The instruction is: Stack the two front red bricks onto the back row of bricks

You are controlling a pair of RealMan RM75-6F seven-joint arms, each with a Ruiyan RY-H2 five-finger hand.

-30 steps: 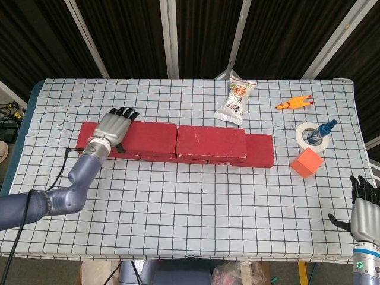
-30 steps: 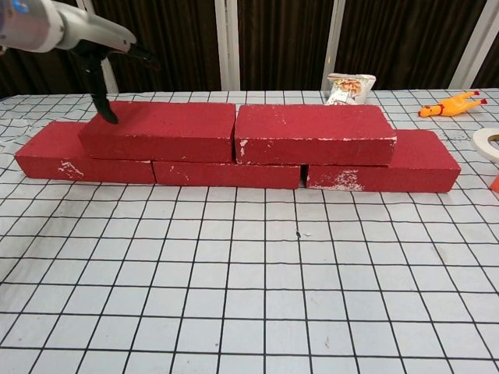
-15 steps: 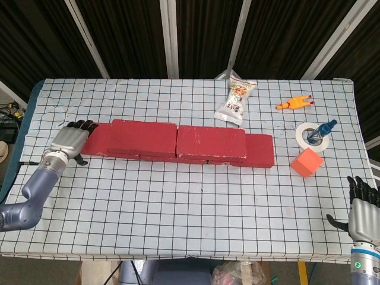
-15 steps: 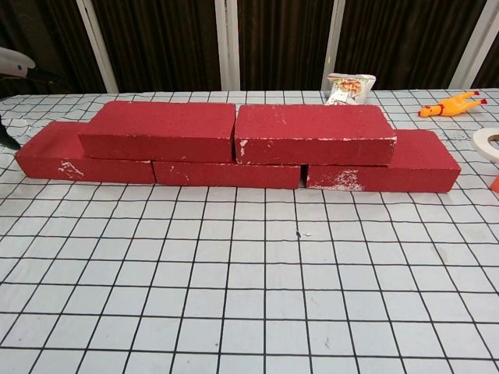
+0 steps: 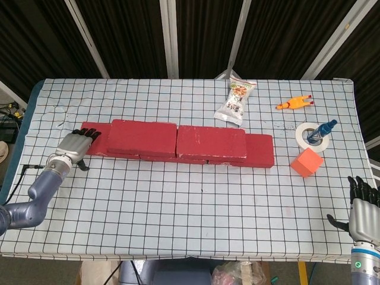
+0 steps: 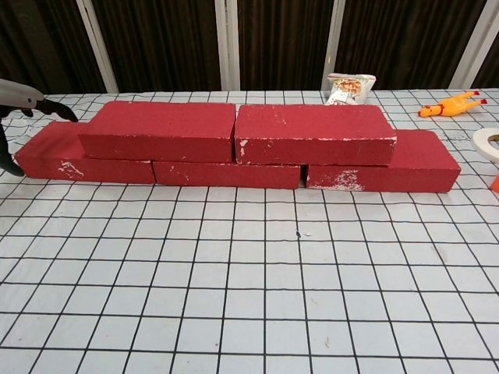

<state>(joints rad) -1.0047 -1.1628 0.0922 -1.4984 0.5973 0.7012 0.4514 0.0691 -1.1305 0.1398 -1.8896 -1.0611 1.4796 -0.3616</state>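
Silver-grey left hand, black fingers, blue-grey forearm; right hand alike

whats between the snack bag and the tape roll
Only the rubber chicken, lying on the checked cloth toward the back of that stretch between the snack bag and tape roll; the head view shows it.

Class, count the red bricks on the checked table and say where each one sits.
5. Bottom row: left red brick, middle red brick, right red brick. On top: upper left brick and upper right brick. None seems hidden behind.
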